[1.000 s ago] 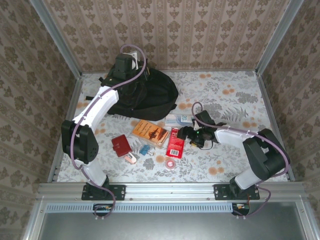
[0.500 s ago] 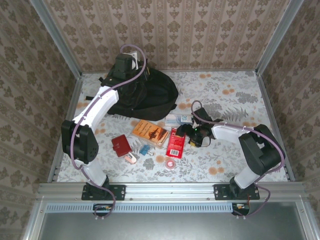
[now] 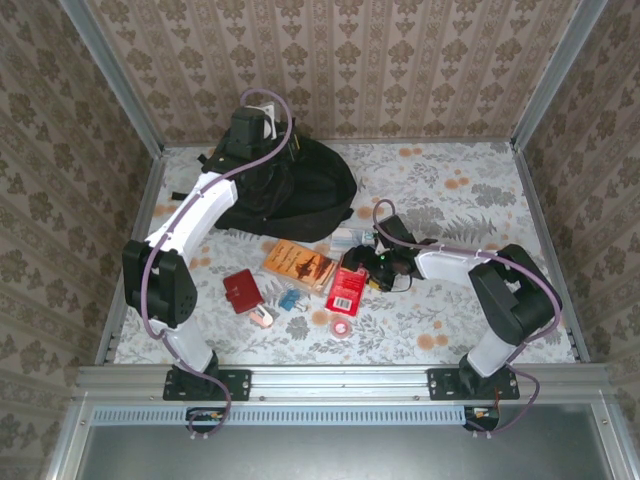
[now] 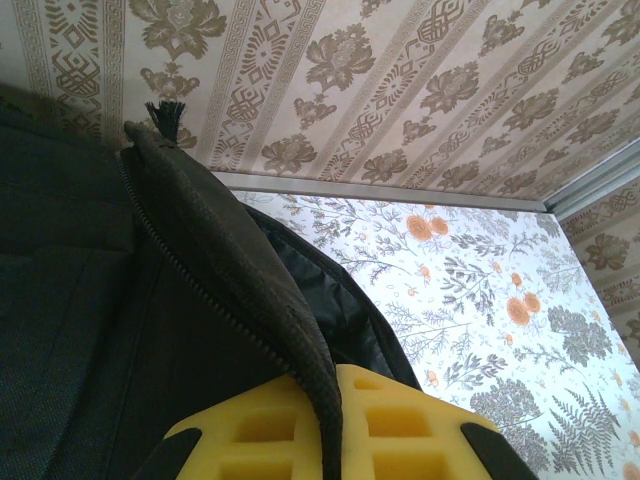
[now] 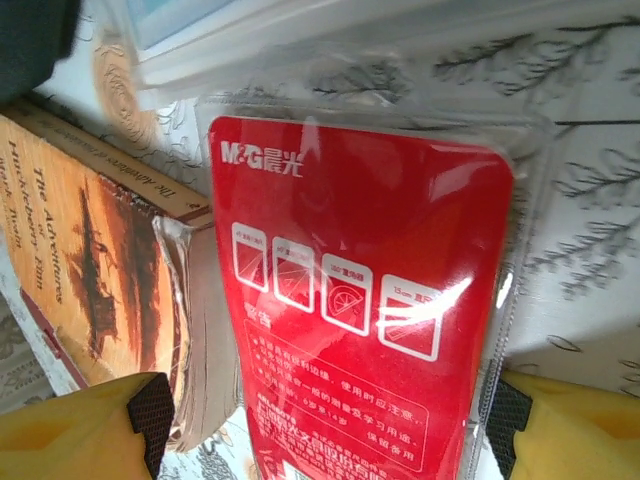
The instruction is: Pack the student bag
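The student bag (image 3: 290, 190), a big black backpack, lies at the back left of the table. My left gripper (image 3: 250, 125) is above its top end, shut on the bag's zippered edge (image 4: 250, 300), which runs down between the yellow fingers (image 4: 430, 425). The fabric is lifted, showing the dark lining. My right gripper (image 3: 362, 268) is low over a red stationery packet (image 3: 346, 288) in clear plastic. It is open, with one finger on each side of the packet (image 5: 360, 300). The right pad (image 5: 505, 415) is close against the packet's clear rim.
An orange book (image 3: 298, 264) lies just left of the packet, its page edge by my left pad (image 5: 150, 415). A clear box (image 3: 355, 238) sits behind the packet. A small red case (image 3: 241, 290), a blue item (image 3: 289, 300), a pink roll (image 3: 341, 327) lie nearer the front.
My right gripper has moved left and now straddles the red packet, which has tilted slightly. The left arm and the bag have stayed still.
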You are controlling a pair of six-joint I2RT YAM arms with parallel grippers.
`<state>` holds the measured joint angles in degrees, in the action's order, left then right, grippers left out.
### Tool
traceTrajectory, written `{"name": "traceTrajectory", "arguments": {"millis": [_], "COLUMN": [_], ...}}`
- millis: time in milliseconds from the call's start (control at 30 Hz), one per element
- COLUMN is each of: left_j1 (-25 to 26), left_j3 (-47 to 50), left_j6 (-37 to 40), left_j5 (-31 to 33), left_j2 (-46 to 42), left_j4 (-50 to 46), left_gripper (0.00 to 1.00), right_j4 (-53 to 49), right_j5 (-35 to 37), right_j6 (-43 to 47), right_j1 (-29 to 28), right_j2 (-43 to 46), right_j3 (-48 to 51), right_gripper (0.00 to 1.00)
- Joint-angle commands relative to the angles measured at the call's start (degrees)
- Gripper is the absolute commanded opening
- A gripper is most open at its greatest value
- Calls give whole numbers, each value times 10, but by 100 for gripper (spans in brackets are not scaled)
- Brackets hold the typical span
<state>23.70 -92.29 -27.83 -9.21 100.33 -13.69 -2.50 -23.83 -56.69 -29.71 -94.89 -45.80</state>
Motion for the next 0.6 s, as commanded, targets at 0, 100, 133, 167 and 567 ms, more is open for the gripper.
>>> {"name": "traceTrajectory", "arguments": {"millis": [0, 100, 133, 167, 567], "left_j1": [6, 6, 6, 6, 10], "left_j3": [-10, -10, -9, -9, -10], "left_j6": [12, 14, 14, 14, 18], "left_j5": [-8, -7, -7, -7, -4], "left_j2": [-8, -7, -8, -8, -5], "left_j4": [20, 19, 19, 19, 18], "left_gripper": [0, 0, 0, 0, 0], "right_j4": [149, 155, 159, 162, 229], "right_j5": [-65, -61, -60, -60, -64], "right_j6": [-16, -18, -20, -22, -55], "right_j1": [-32, -32, -32, -32, -32], "right_j2": [-28, -14, -9, -5, 21], "right_j3": [15, 24, 28, 31, 60], "right_gripper": [83, 83, 83, 83, 78]}}
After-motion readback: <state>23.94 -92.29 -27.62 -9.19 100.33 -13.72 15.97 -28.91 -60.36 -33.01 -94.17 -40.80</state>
